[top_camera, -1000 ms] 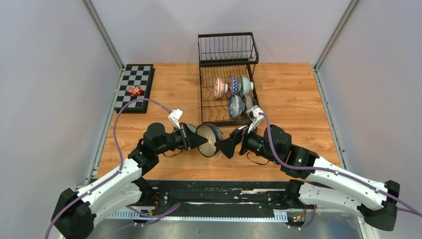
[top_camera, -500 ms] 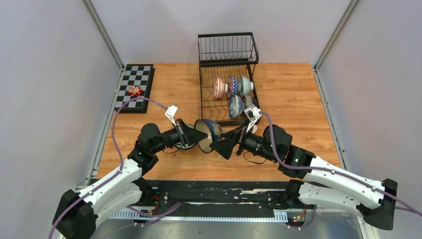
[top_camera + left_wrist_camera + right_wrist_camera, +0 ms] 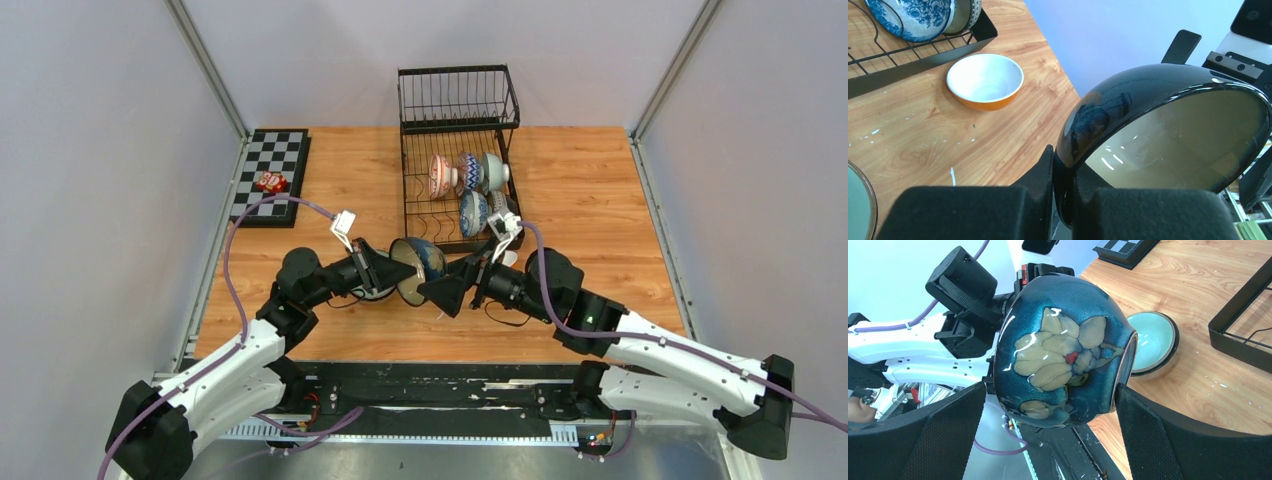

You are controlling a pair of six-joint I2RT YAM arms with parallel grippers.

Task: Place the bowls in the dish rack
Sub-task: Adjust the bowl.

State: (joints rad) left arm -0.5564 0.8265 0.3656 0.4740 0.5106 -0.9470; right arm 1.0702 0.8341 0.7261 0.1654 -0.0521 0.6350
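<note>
A dark blue bowl (image 3: 419,270) with cream flowers outside and a cream inside hangs on its side above the table's near middle. My left gripper (image 3: 398,279) is shut on its rim, which shows pinched between the pads in the left wrist view (image 3: 1064,167). My right gripper (image 3: 441,291) is open, one finger on either side of the same bowl (image 3: 1063,350) without visibly touching it. The black wire dish rack (image 3: 405,190) stands at the back, with several bowls on edge in its slots (image 3: 470,172). A pale green bowl (image 3: 1153,340) and an orange bowl (image 3: 984,82) sit on the table.
A checkerboard (image 3: 285,150) with a small red thing (image 3: 270,182) lies at the far left. The rack's front bar (image 3: 923,60) is just beyond the orange bowl. Grey walls enclose the table on three sides.
The left gripper has lifted the blue bowl a little higher. The right gripper moved leftward, and its open fingers now flank the bowl.
</note>
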